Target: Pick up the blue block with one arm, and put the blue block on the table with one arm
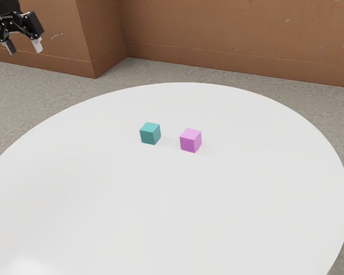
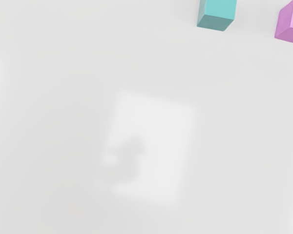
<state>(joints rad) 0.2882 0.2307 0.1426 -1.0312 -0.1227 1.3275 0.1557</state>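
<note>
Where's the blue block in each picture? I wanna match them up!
Exterior view: the blue block, a greeny blue, sits on the round white table, to the exterior view's left of the pink block.
Wrist view: the blue block is partly cut off by the picture's edge, with a gap between it and the pink block.
Shared landmark: the pink block, its neighbour in both.

Bright table (image 1: 160, 217), soft-edged shadow (image 2: 129, 163)

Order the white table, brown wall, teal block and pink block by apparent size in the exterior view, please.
1. White table
2. Brown wall
3. Teal block and pink block: too alike to rank
</note>
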